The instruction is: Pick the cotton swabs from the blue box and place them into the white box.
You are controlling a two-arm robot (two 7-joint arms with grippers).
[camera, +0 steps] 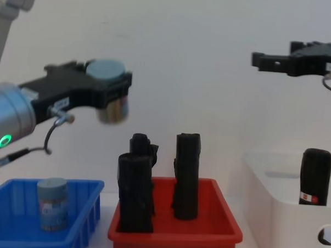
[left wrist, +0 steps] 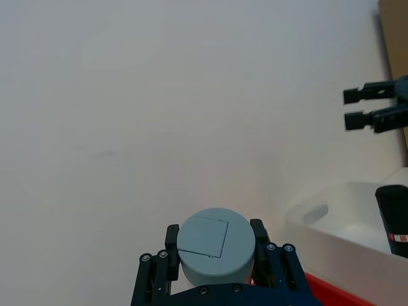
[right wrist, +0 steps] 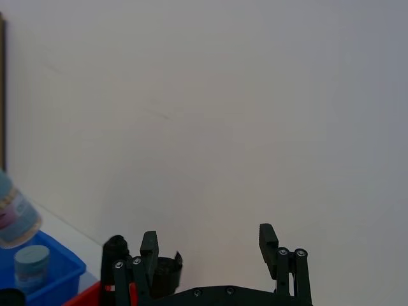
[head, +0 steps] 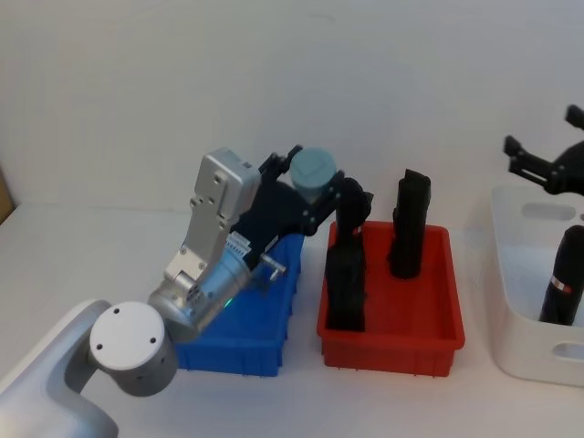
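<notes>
My left gripper (head: 312, 187) is shut on one tub of cotton swabs (head: 314, 168) with a grey-blue lid. It holds the tub in the air above the gap between the blue box (head: 239, 339) and the red bin. The chest view shows the held tub (camera: 112, 108) well above both bins. Another tub of swabs (camera: 52, 203) stands upright in the blue box (camera: 9, 232). The white box (head: 525, 315) sits at the far right. My right gripper (head: 516, 157) hovers open above the white box's back edge, nothing between its fingers (right wrist: 150, 247).
A red bin (head: 433, 333) between the blue and white boxes holds tall black rolls (camera: 186, 174). One more black roll (camera: 315, 177) stands inside the white box. A plain white wall is behind the table.
</notes>
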